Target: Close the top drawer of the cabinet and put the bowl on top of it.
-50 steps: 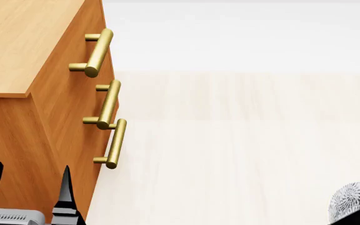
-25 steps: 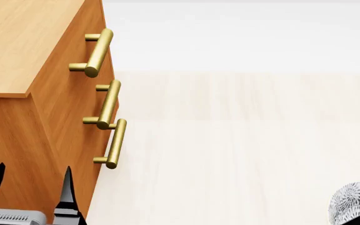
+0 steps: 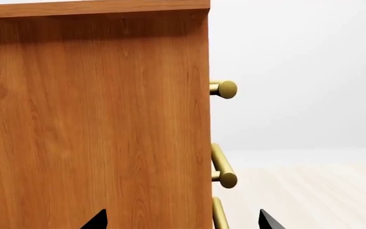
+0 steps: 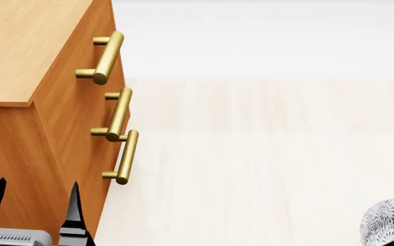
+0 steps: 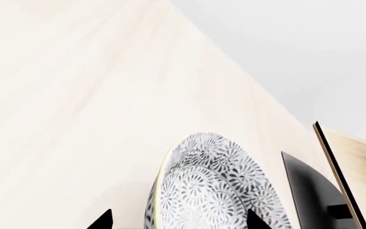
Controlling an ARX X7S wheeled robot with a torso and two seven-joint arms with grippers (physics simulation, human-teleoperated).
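The wooden cabinet [image 4: 26, 56] stands at the left of the head view, only part of its flat top and one front corner in frame, the rest cut off by the picture's edges. Its top drawer [image 4: 104, 31] sits flush with the two drawers below it, each front carrying a brass bar handle [image 4: 106, 56], though the steep angle leaves the fronts themselves as a thin sliver. The left gripper [image 4: 31, 207] hangs low beside the cabinet's plain side panel, near its front corner; only two dark fingertips [image 4: 72, 205] and a bit of grey body show, spread apart with nothing between them. The patterned bowl [image 4: 389, 220] lies on the pale floor [image 4: 252, 169] well apart from the cabinet, clipped by the bottom right corner of the head view. From the right wrist camera the bowl [image 5: 215, 186] fills the lower frame, and the right gripper [image 5: 177, 220] shows only as two dark tips, one outside the bowl's rim and one over the bowl, parted; whether they touch the bowl cannot be made out. A dark-edged pale wood rack [image 5: 342, 181] is partly visible beyond the bowl.
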